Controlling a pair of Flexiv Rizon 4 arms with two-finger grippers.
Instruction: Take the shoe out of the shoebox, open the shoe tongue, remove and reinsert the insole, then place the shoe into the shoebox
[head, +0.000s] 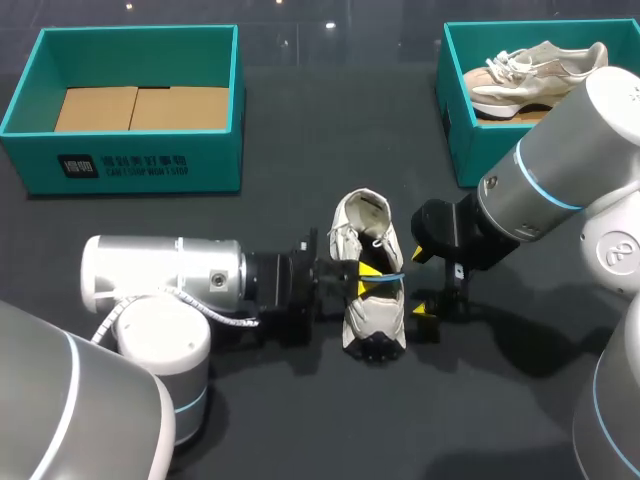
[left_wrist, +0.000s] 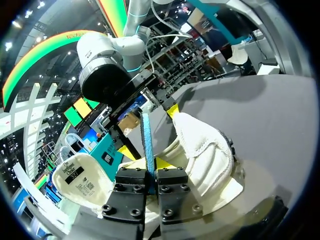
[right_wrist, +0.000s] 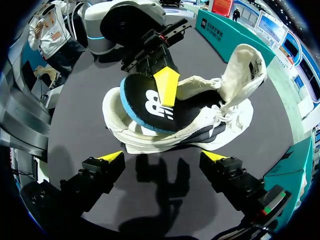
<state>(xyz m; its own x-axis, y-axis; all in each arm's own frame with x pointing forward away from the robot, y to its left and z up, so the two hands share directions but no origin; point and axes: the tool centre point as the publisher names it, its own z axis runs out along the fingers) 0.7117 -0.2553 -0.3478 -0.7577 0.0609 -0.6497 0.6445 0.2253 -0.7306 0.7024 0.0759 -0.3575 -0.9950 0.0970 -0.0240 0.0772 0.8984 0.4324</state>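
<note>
At mid-table, your left gripper (head: 371, 280) pinched the blue-edged insole (right_wrist: 150, 107), half out of the white sneaker (head: 372, 318); your right gripper (right_wrist: 164, 157) stood wide open just beside it.

This looks to me like a robot test bench, in a lab or at a demonstration stand; I cannot tell which of the two. My left arm (head: 160, 275) and my right arm (head: 560, 170) reach over one table (head: 300, 130) with a plain dark matte cover. The things on it are prepared props: a teal shoebox (head: 130, 165) with flat cardboard pieces (head: 140, 107) inside, a second teal shoebox (head: 462, 140) holding a pale sneaker (head: 530, 80), and another sneaker (head: 365, 320) lying between the arms.
</note>
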